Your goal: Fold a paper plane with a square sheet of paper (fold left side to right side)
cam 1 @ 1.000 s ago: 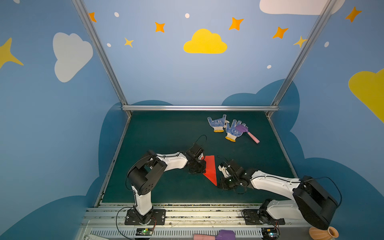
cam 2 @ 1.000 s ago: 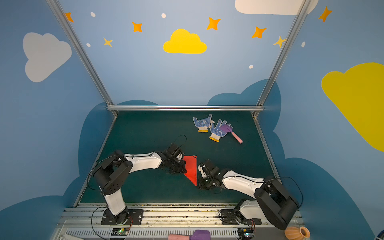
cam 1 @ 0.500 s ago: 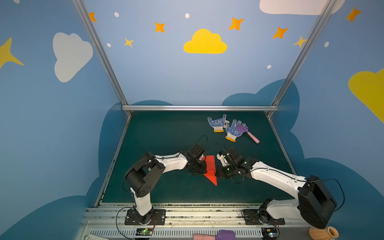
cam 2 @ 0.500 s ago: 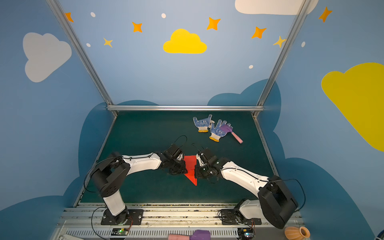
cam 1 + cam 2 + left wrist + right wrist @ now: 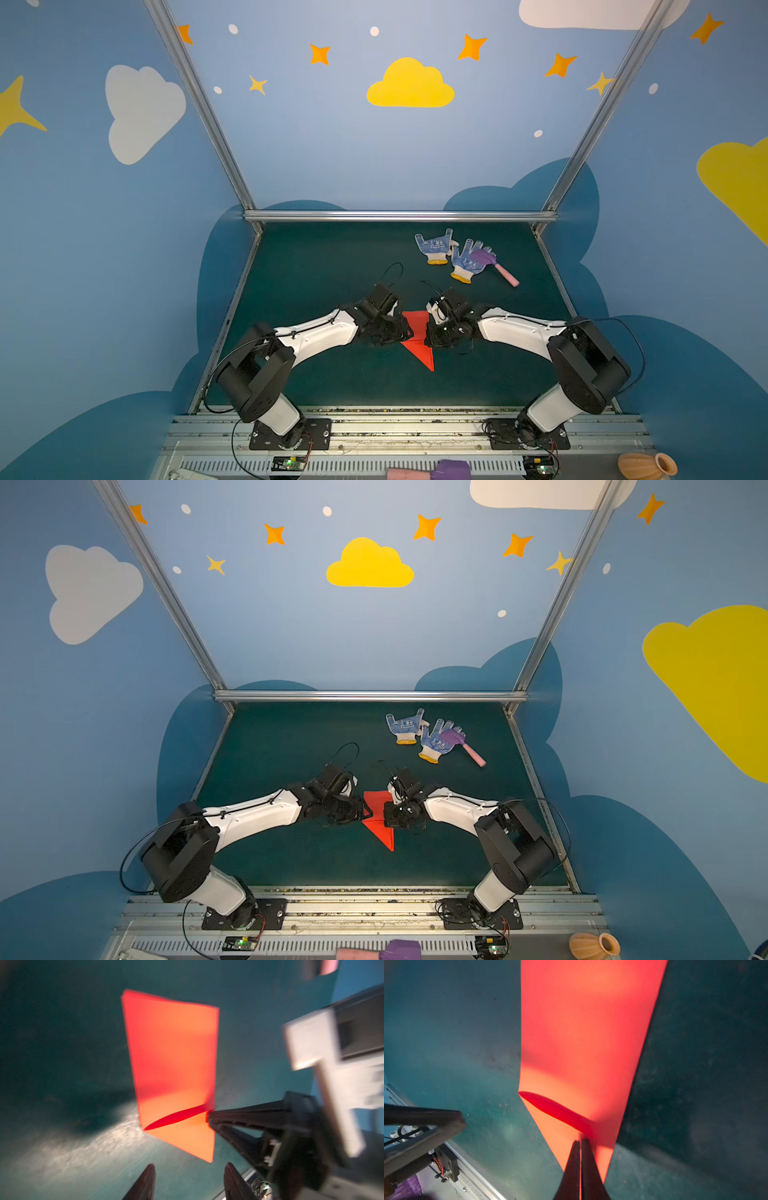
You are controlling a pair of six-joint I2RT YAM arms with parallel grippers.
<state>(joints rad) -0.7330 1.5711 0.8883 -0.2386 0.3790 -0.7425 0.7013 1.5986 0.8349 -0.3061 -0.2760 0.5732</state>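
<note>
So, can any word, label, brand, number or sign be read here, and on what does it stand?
No text can be read.
The blue-dotted white gloves: pale marks on the palms, too small to read.
The bright red folded paper sheet: plain, no print.

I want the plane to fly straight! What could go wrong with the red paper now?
1. Only the right gripper pinches the red paper, at one edge, so a pull might drag or twist it.
2. The folded layers gape near that pinch, so the crease may come out crooked.
3. The left gripper hangs open right beside the paper and could bump it.
</note>
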